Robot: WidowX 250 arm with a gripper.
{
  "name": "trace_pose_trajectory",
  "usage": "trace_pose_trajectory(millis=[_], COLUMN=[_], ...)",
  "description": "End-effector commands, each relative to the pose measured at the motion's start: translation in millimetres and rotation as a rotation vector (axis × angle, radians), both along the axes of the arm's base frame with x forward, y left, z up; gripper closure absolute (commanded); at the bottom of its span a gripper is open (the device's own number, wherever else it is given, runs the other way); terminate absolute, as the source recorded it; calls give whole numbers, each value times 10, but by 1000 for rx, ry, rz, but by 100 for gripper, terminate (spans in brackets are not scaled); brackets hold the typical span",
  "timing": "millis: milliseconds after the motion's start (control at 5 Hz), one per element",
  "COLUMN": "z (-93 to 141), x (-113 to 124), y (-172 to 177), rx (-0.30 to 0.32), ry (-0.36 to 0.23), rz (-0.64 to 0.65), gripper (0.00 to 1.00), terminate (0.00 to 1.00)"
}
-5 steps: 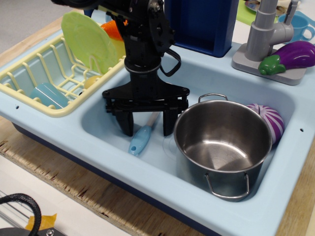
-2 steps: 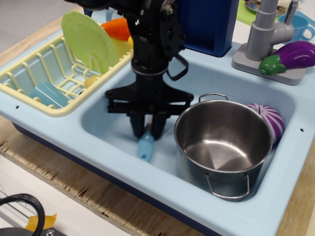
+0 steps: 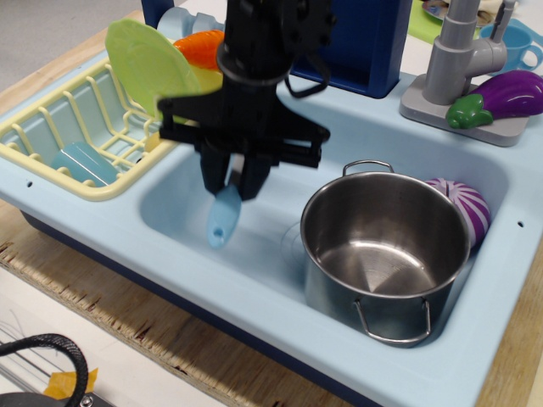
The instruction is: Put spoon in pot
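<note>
From the one camera above the toy sink (image 3: 170, 203), the black gripper (image 3: 235, 182) has its jaws pinched on the top of the little blue spoon (image 3: 222, 217). The spoon hangs in the air over the sink's left side. The shiny pot (image 3: 383, 254) sits to the right, with nothing inside. Grabbing looks done; carrying it over and dropping it in are left.

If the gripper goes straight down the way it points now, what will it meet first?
Probably the bare sink floor. The gripper points down, shut on the spoon, whose handle end hangs lowest and would touch first. The pot stands off to the side, though depth is uncertain.
</note>
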State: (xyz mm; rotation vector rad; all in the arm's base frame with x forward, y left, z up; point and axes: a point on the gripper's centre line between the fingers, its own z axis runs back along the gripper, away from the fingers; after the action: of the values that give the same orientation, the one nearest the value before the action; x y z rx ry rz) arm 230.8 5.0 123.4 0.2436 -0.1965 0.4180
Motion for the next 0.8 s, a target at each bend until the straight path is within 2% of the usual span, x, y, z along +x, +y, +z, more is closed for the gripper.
trace_pose_trajectory(millis=[0,200,400,600], z=[515,590,624,551], x=[-7,-142,-198,-162], y=[-93,-251,-385,-539], rx=[49,-3,-40,-100], ry=[-171,-289,-357,-458], rz=[5,61,89,76], gripper=[100,100,100,100], terminate=[0,0,0,0])
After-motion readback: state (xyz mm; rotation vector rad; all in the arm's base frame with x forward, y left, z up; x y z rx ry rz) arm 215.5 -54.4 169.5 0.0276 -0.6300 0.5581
